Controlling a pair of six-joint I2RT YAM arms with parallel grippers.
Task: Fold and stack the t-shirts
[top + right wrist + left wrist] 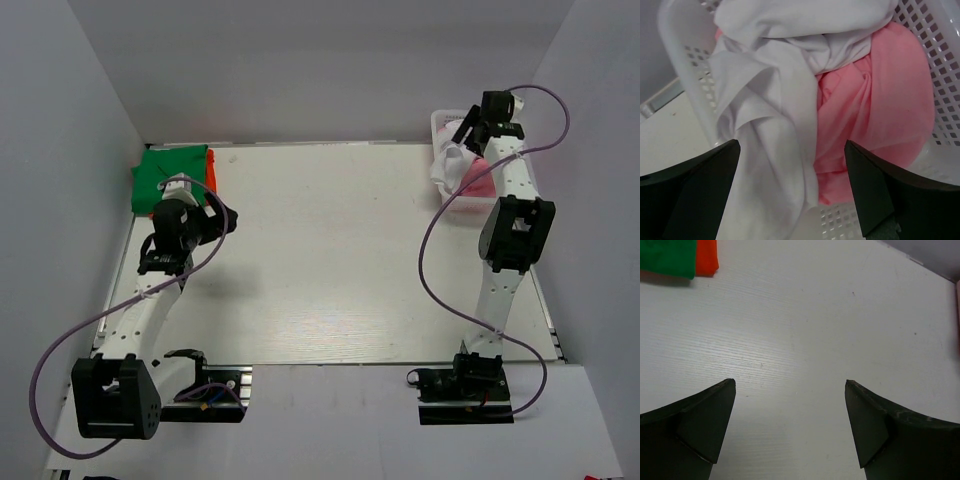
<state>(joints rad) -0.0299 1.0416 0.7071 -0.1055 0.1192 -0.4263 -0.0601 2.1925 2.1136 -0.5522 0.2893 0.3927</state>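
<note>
A folded green t-shirt (pixel 172 174) lies on a folded orange one (pixel 211 178) at the table's back left; both show at the top left of the left wrist view, the green (pixel 667 257) beside the orange (pixel 707 257). A white basket (pixel 440 125) at the back right holds a crumpled white t-shirt (pixel 775 115) draped over its rim and a pink t-shirt (pixel 875 105). My right gripper (pixel 792 150) is open, hovering just above these two shirts. My left gripper (pixel 790 390) is open and empty over bare table, right of the stack.
The white table (pixel 330 260) is boxed in by grey walls at left, back and right. The basket's perforated wall (pixel 940 45) surrounds the shirts. Purple cables loop off both arms.
</note>
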